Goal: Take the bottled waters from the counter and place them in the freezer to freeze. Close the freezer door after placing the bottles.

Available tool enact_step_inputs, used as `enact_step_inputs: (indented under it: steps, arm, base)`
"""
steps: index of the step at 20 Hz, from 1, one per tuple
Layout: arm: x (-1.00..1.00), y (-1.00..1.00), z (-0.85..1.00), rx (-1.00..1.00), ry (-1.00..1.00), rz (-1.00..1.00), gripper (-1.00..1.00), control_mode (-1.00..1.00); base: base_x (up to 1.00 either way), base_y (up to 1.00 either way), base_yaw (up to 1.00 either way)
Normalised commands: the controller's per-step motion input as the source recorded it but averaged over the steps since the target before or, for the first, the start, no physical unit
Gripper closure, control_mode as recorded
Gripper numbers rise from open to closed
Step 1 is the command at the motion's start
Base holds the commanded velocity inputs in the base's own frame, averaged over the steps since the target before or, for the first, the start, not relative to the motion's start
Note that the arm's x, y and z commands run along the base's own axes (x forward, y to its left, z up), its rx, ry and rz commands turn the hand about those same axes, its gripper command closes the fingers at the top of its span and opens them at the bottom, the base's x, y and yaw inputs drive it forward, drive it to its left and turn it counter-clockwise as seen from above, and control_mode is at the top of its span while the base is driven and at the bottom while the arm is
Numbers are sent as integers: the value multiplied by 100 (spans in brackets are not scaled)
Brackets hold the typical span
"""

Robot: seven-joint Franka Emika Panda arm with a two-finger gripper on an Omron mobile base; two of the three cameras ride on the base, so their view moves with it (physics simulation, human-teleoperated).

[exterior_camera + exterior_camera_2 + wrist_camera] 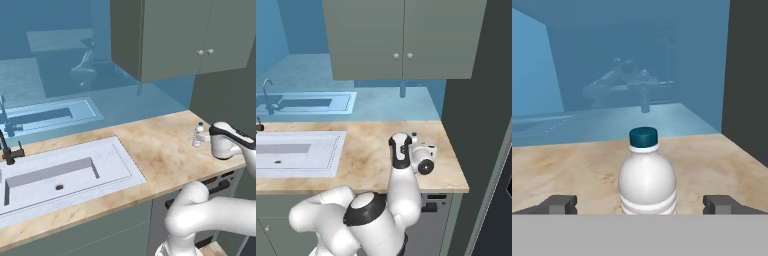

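Hand view, bottle: one bottled water (647,175) upright on the counter (572,165), whitish ribbed body, dark blue cap, centred between the two fingertips (559,204).
Hand view, tool: tool (643,205) spread wide, one tip on each side of the bottle, clear gaps on both sides, nothing gripped, no contact seen.
Left base view, bottle: same bottle (198,135) standing near the counter's right end, toward the back wall, just beside the white hand.
Left base view, tool: hand level with the bottle, reaching in from the right; fingers themselves hidden behind the wrist housing.
Right base view, bottle: mostly hidden behind the hand; only the cap (414,134) peeking above it.
Second bottle: not identifiable in any view.
Counter: beige marbled top (160,150), inset white sink (60,175) to the left of the bottle, well apart from it; dark faucet (7,150) at the sink's far left.
Surroundings: grey-green wall cabinet (401,40) above the bottle's end of the counter; dark slate-grey freezer (481,100) standing immediately right of the counter; blue glossy backsplash behind.
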Motion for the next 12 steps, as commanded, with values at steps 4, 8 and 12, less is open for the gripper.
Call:
enact_step_inputs:
  steps: [4, 8, 12]
  arm:
    - [9, -2, -11, 0, 0, 0, -100, -100]
    - [6, 0, -9, 0, 0, 0, -100, -100]
    - [9, 0, -2, 0, 0, 0, -100, -100]
  base:
    - [0, 0, 0]
    - [0, 0, 0]
    - [0, 0, 0]
